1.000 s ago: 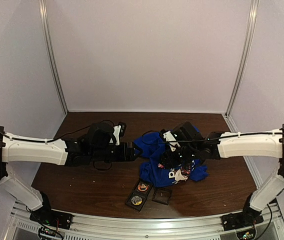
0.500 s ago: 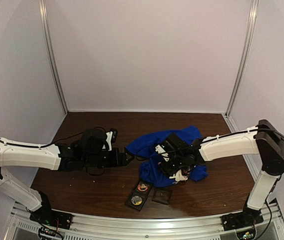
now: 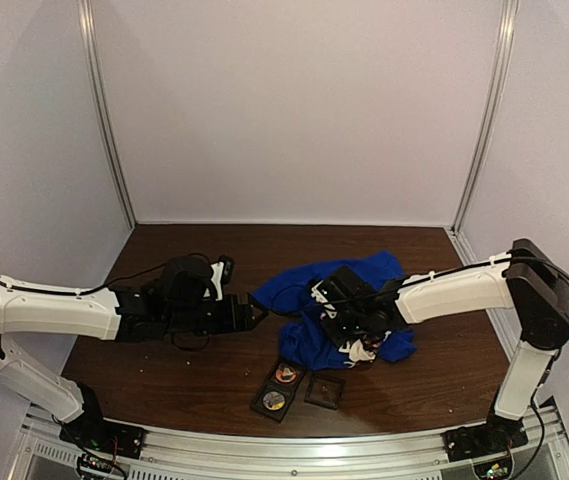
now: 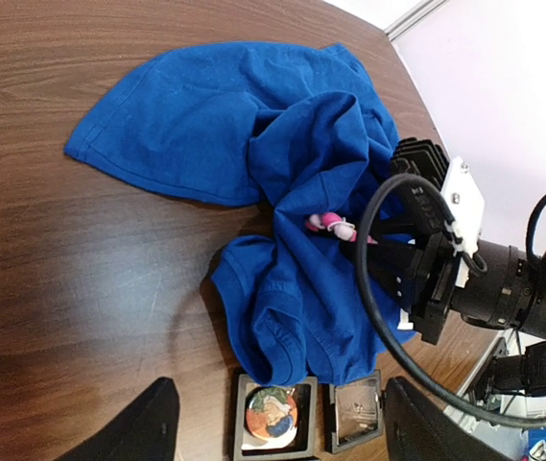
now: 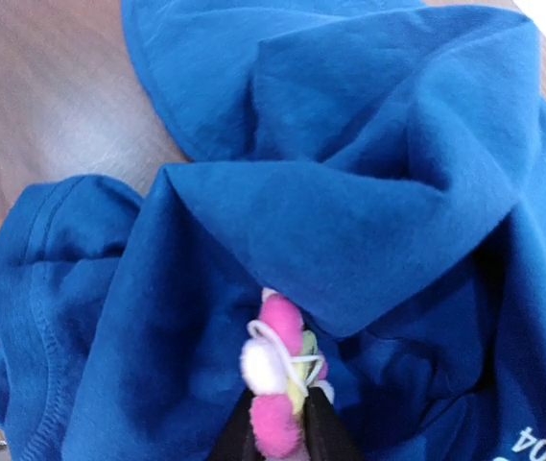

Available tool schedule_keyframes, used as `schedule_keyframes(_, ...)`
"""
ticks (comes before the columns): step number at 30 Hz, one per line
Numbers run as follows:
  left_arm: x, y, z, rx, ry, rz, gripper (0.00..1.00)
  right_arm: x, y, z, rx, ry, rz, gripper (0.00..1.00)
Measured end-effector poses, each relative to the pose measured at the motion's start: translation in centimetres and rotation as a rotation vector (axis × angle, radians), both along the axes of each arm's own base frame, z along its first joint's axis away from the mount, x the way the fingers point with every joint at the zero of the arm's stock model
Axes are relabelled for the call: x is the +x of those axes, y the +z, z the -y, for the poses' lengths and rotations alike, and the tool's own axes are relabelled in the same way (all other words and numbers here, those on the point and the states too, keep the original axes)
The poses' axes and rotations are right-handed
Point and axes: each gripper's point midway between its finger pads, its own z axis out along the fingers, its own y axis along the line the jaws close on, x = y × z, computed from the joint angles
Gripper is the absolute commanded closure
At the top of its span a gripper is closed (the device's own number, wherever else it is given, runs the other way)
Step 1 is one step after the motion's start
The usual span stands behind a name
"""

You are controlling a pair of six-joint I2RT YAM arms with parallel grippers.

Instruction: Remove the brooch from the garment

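The right claw [image 5: 277,437] has its two dark fingers pinched in on the brooch [image 5: 277,379], a little cluster of pink and white pompoms with a pale green bit in the middle, and the fingers press against the lowest pink ball from both sides. The brooch sits right at the tips of that claw and stands up from them against the blue T-shirt [image 5: 349,192], tucked under a thick fold of cloth that hangs just beyond and above the tips. The shirt lies crumpled on the dark wooden table [image 3: 164,370], spreading out in front of the right claw and to both sides of it, with a scrap of white lettering showing off to the claw's lower right. From above, the right claw [image 3: 349,325] is down in the middle of the heap. The left claw [image 4: 280,384] has its fingers wide apart with nothing between them, and it hangs over bare wood just short of the shirt's near edge. Out ahead of it I can see the brooch [image 4: 330,226] on the rumpled cloth, and close under its tips lie two small dark cases [image 4: 274,418], one holding a colourful round badge.
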Motion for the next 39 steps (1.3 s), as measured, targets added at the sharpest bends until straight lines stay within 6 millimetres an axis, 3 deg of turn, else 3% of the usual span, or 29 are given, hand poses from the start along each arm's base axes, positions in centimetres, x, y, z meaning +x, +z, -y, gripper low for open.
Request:
schedule_keyframes(5,-0.1,0.7,-0.1,-0.008,-0.009,0.016,0.26,0.5,1.8,0.1,0.068,-0.043,0.022,0.97)
schedule_keyframes(14,-1.6,4.0,1.0,-0.054,-0.150,0.093,0.17,1.2,10.7,-1.0,0.476,0.011,0.028,0.97)
schedule_keyframes(21,-2.7,8.1,3.0,-0.107,-0.304,0.183,0.12,-1.5,13.9,-4.5,0.704,0.240,-0.090,0.98)
schedule_keyframes(26,-2.7,9.6,3.5,-0.114,-0.338,0.233,0.11,-3.5,15.7,-5.9,0.816,0.369,-0.171,0.95)
schedule_keyframes(33,-1.8,8.3,4.2,-0.079,-0.330,0.214,0.10,-4.5,15.9,-6.4,0.864,0.416,-0.232,0.91)
schedule_keyframes(39,-0.9,5.3,3.9,-0.028,-0.271,0.163,0.06,-4.9,13.2,-6.2,0.876,0.375,-0.309,0.91)
